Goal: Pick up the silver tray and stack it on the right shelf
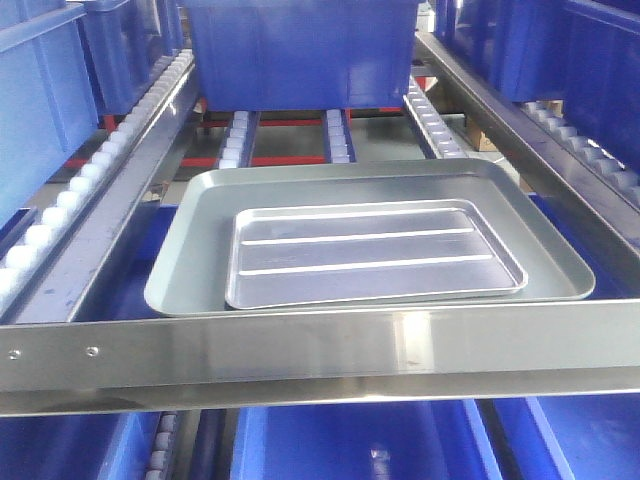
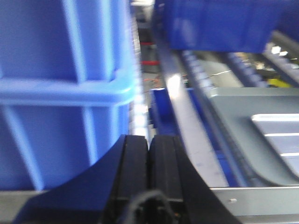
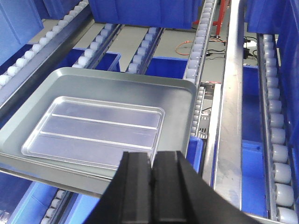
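Note:
The silver tray [image 1: 370, 250], shiny with two long ridges, lies flat inside the larger dull grey tray [image 1: 190, 270] on the shelf, behind its broad shiny front crossbar [image 1: 300, 345]. In the right wrist view the silver tray [image 3: 93, 126] lies ahead and to the left of my right gripper [image 3: 152, 156], which is shut and empty just short of the grey tray's [image 3: 180, 112] near right corner. My left gripper [image 2: 148, 140] is shut and empty beside a blue crate [image 2: 56, 93], left of the trays; the silver tray [image 2: 280, 135] shows at the right edge. Neither gripper shows in the front view.
A blue crate [image 1: 300, 50] stands behind the trays on roller lanes. A white roller rail [image 1: 80, 190] runs along the left. A steel rail [image 3: 231, 116] and more rollers [image 3: 275, 135] run on the right. Blue bins [image 3: 252, 168] sit on the level below.

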